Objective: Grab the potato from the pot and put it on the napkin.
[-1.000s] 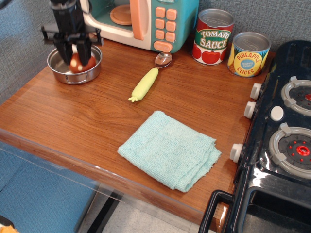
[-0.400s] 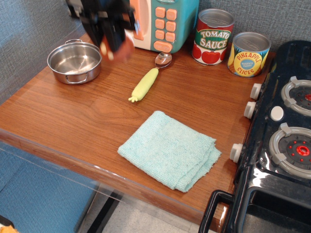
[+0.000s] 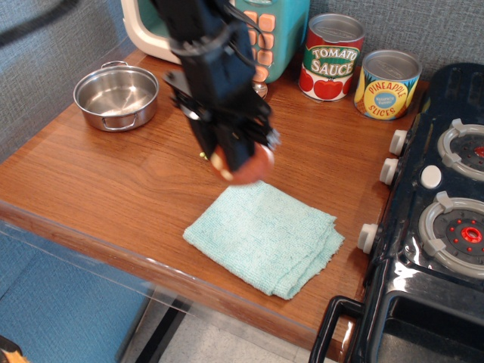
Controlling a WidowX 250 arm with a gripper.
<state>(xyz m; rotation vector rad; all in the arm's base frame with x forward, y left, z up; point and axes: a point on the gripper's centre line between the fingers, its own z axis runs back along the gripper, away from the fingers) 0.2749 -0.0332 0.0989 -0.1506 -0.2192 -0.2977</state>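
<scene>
Reddish rounded potato (image 3: pixel 246 168) in black hand (image 3: pixel 240 161) above terry napkin (image 3: pixel 265 238).

Place: toy kitchen
Signs: stove (image 3: pixel 442 219) at right of the wooden counter (image 3: pixel 98 174); toy microwave (image 3: pixel 276 34) and cans (image 3: pixel 359 68) at its back

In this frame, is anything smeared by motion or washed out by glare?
In the observation.image view, the pincer and the potato it carries are smeared by motion, their edges soft; the napkin, pot and cans stay sharp. Soft highlights sit on the pot's steel and the can lids, but nothing is washed out.
</scene>
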